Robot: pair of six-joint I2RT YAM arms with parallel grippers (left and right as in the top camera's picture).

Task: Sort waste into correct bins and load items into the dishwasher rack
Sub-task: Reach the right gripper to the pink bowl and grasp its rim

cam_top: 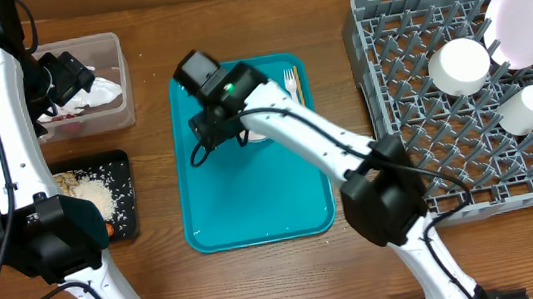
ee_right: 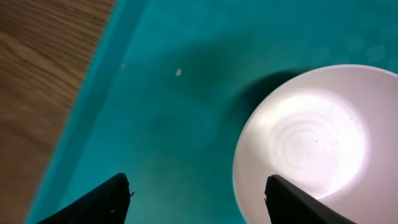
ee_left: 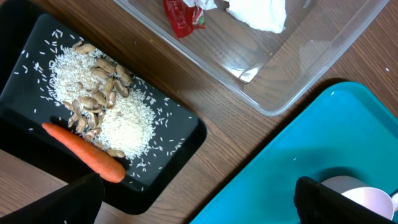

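Overhead, the teal tray [cam_top: 252,201] lies mid-surface, with the dishwasher rack [cam_top: 427,141] at its 3 o'clock. In the rack the plate [cam_top: 529,4] leans on edge in the 1 o'clock corner. A racked bowl [cam_top: 458,65] sits mouth-down near the middle, and the small cup [cam_top: 524,108] lies at that bowl's 4 o'clock. The fork [cam_top: 291,81] rests in the teal tray's 1 o'clock corner.

The clear tub [ee_left: 249,53] stands at the teal tray's 10 o'clock and the black tray [ee_left: 179,127] at its 8 o'clock. From the left wrist, the tub holds the red wrapper [ee_left: 181,15] and a white napkin [ee_left: 258,12]. The black tray carries heaped rice [ee_left: 127,127] and beige scraps [ee_left: 93,99]. The carrot [ee_left: 84,151] lies along that tray's 7 o'clock edge, just beside the scraps.

The left gripper [cam_top: 62,77] hangs over the tub, its jaws spread wide and holding nothing.

From the right wrist, the right gripper [ee_right: 205,202] hovers over the teal tray with its jaws well apart and nothing pinched between them. The tray bowl [ee_right: 311,143] stands upright on the teal tray at 4 o'clock in that view. One fingertip overlaps its rim, and I cannot tell whether they touch. The wooden surface [ee_right: 43,62] shows at 9 o'clock.
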